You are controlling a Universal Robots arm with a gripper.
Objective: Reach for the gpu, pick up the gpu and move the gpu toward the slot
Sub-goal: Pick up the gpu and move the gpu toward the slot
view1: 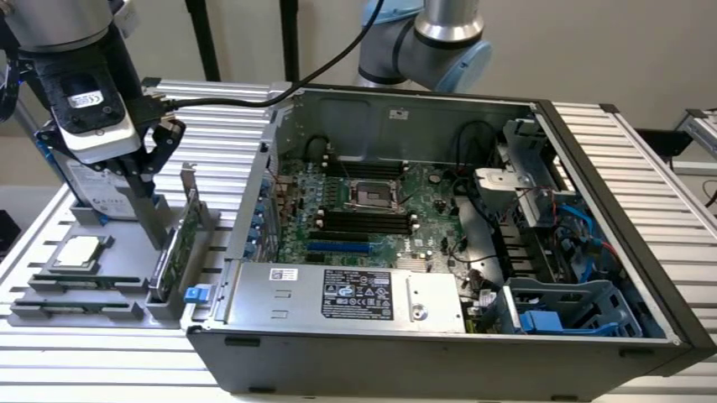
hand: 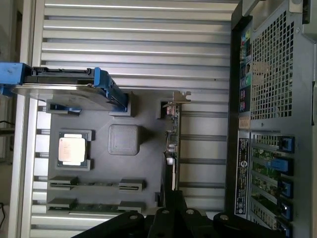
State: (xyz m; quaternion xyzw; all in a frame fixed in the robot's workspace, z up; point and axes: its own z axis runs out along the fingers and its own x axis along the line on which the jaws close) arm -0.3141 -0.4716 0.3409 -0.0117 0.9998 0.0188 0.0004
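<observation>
While gripper (view1: 154, 222) hovers at gpu (view1: 174, 248), we should straddle its top edge squarely; pincer state: cannot tell.

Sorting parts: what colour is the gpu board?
The gpu is green, clearest in the exterior view.

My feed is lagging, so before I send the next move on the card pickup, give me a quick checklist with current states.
1. Card upright in its holder: ok.
2. Gripper close beside the card: ok.
3. Grip on the card: cannot tell.
4. Card lifted off the holder: not ok, it sits in it.
5. Computer case open, board slots exposed: ok.
6. Processor chip and hard drive apart from the card: ok.
</observation>
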